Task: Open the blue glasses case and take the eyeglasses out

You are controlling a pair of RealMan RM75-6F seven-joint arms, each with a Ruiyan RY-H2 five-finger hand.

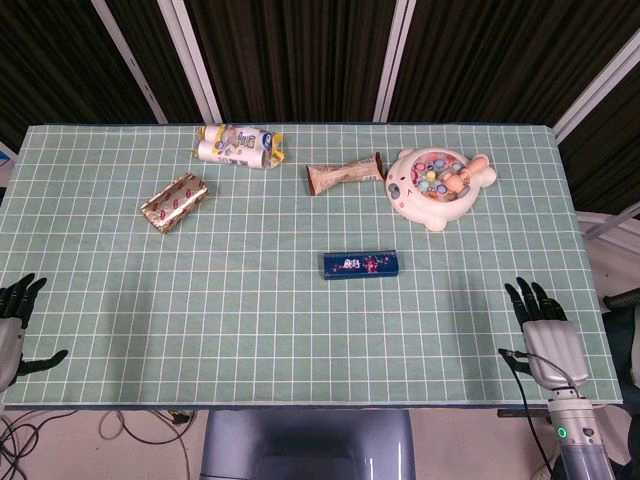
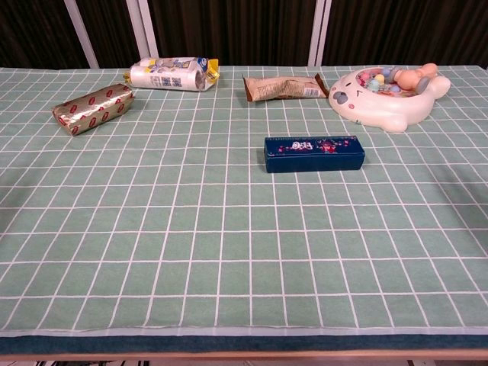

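Observation:
The blue glasses case (image 1: 361,264) lies closed and flat near the middle of the green checked table, a long narrow box with a small pattern on its lid; the chest view shows the case (image 2: 313,153) right of centre. No eyeglasses are visible. My left hand (image 1: 14,325) hovers at the table's front left corner, fingers spread and holding nothing. My right hand (image 1: 541,327) sits at the front right edge, fingers apart and empty. Both hands are far from the case and neither appears in the chest view.
Along the far side lie a gold and red wrapped pack (image 1: 174,202), a white and yellow bag (image 1: 238,146), a brown snack bar (image 1: 343,175) and a white animal-shaped toy tray (image 1: 438,185) with small coloured pieces. The table's front edge (image 2: 244,341) is close.

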